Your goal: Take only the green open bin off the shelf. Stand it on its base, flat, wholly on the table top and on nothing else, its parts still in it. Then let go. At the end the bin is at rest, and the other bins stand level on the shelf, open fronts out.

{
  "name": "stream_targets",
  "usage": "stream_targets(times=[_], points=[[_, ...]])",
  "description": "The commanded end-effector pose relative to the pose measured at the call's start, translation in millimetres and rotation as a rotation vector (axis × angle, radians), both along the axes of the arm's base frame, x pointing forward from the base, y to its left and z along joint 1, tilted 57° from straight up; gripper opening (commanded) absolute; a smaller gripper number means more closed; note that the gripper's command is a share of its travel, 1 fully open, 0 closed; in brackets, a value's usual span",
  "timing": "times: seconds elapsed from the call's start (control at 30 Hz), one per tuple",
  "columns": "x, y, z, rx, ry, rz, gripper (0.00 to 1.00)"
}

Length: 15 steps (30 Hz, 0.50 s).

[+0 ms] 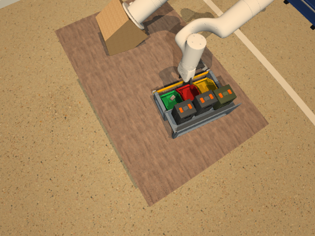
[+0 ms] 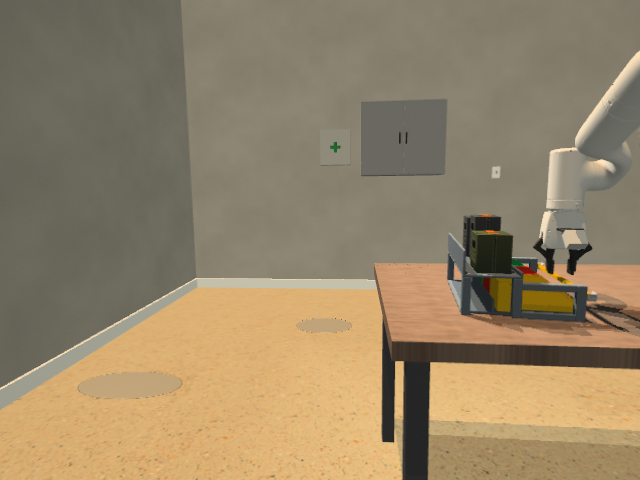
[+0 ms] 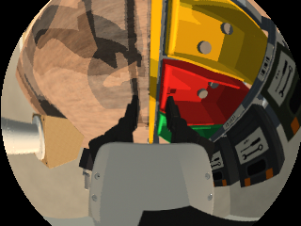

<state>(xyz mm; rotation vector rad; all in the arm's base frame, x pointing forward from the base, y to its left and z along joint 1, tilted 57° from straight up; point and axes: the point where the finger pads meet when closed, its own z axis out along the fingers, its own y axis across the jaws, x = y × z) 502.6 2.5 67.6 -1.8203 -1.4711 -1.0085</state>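
The green bin (image 1: 166, 102) (image 2: 517, 262) (image 3: 207, 129) stands on the lower level of the grey shelf (image 1: 159, 104) (image 2: 516, 297), at its left end in the top view, with a light part inside. The red bin (image 1: 186, 93) (image 2: 526, 270) (image 3: 181, 85) is beside it, then the yellow bin (image 1: 202, 86) (image 2: 546, 300) (image 3: 245, 49); round parts show in both. My gripper (image 1: 187, 82) (image 2: 560, 271) (image 3: 152, 103) is partly open and empty, fingers down above the yellow front bar (image 1: 169, 86) (image 3: 153, 56). One finger is over the red bin's near edge. The green bin is partly hidden in the wrist view.
Two black cases (image 1: 184, 112) (image 1: 205, 103) and an olive case (image 1: 226, 97) (image 2: 491, 253) stand on the upper level, behind and above the bins. A wooden block (image 1: 124, 40) (image 3: 61, 141) stands on the table (image 1: 122, 101) (image 2: 423, 304) by the arm's base.
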Motion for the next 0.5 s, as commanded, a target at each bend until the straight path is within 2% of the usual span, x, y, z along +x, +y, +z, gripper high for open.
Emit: stream_targets(times=[0.0,0.47], points=[[0.2,-0.9,0.5,0.000,-0.001,-0.001,0.47],[-0.2,-2.7,1.7,0.000,-0.001,-0.001,0.47]])
